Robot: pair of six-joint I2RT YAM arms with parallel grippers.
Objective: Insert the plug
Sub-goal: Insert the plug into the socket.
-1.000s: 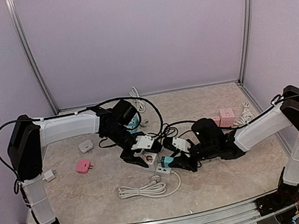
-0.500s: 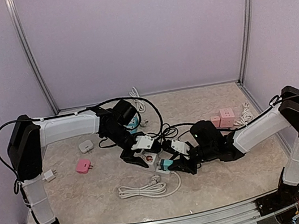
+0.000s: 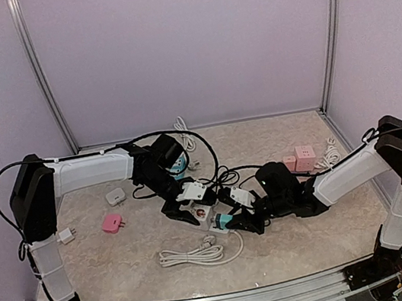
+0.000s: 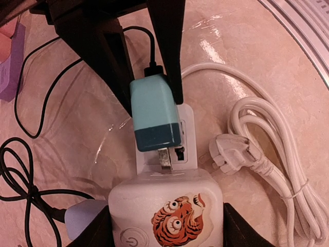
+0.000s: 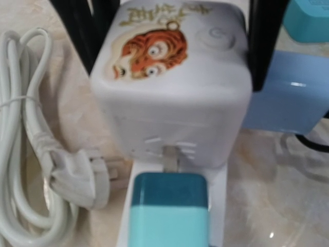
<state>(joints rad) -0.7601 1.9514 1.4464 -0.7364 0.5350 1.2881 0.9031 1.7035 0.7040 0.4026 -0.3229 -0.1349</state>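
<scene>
The right end effector [image 4: 150, 95] grips the teal boxy plastic plug [image 4: 153, 113], its prongs [image 4: 164, 158] entering the white tiger-stickered cube socket [image 4: 167, 206] ahead, which the left end effector [image 5: 177, 41] clamps; seating unfinished.

Two-tone teal plug [image 4: 153, 116]; white, tiger-printed cube [image 4: 167, 193]

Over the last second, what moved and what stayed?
The right hand, shut on the teal rectangular plug, slid slightly left toward the white cube socket with a tiger sticker, which the left hand holds. Nothing was grasped or released. Left hand, white coiled cable and pink flat plug stayed put.
</scene>
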